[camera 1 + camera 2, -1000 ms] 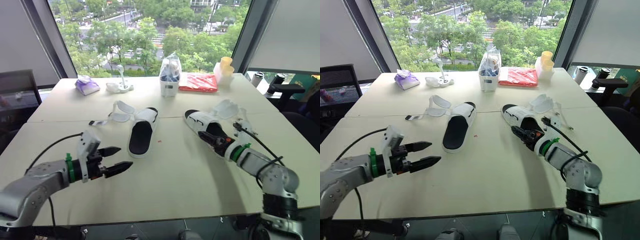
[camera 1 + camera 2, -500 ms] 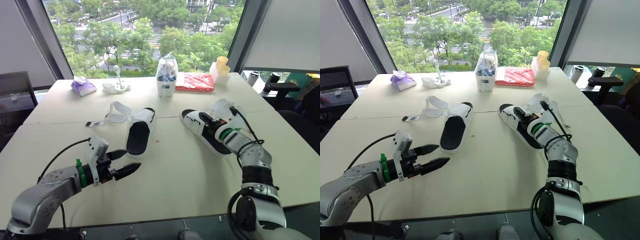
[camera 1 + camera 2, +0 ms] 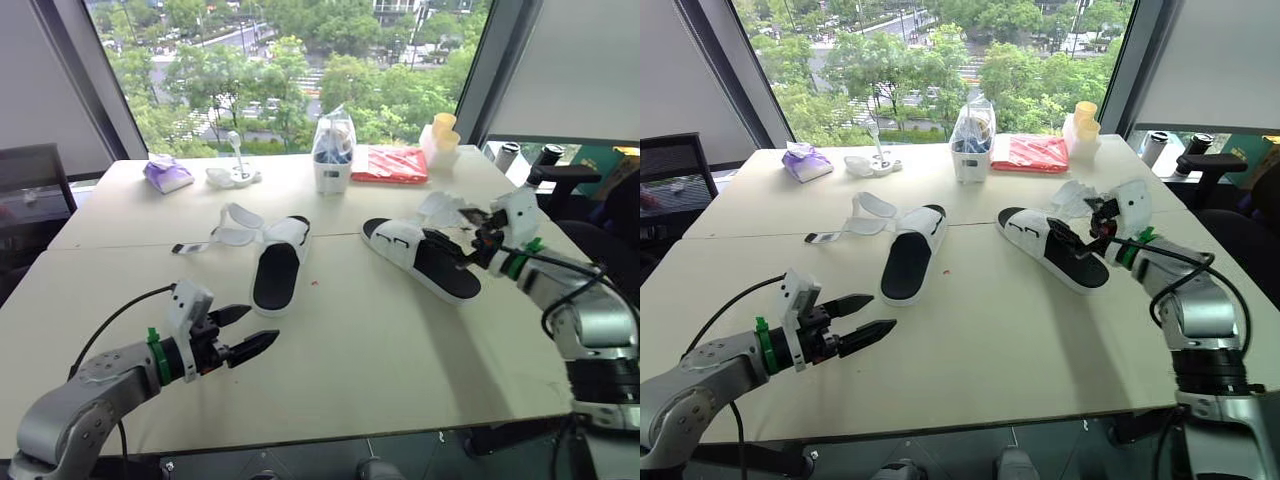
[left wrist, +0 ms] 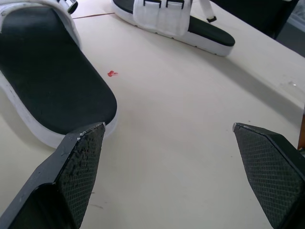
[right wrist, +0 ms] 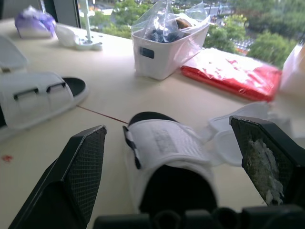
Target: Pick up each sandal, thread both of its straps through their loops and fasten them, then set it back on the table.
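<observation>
Two sandals on the table (image 3: pixel 360 360), with both grippers. The heel end of the right sandal (image 3: pixel 425 262) is in plain view below the right gripper (image 3: pixel 478 243), and contact between them cannot be made out; its loose straps (image 3: pixel 443 208) are seen as a crumpled white mass, their threading not discernible. In the left wrist view the left sandal (image 4: pixel 47 76) is cut off at the frame edge. Both sandals are white with black footbeds and lie nearer the robot than the white basket (image 3: pixel 333 160), one to each side of it. The left sandal's straps (image 3: pixel 240 225) are spread open, unfastened. Both grippers' fingers are spread wide with nothing held, the left gripper (image 3: pixel 262 325) being nearer the robot than the left sandal.
</observation>
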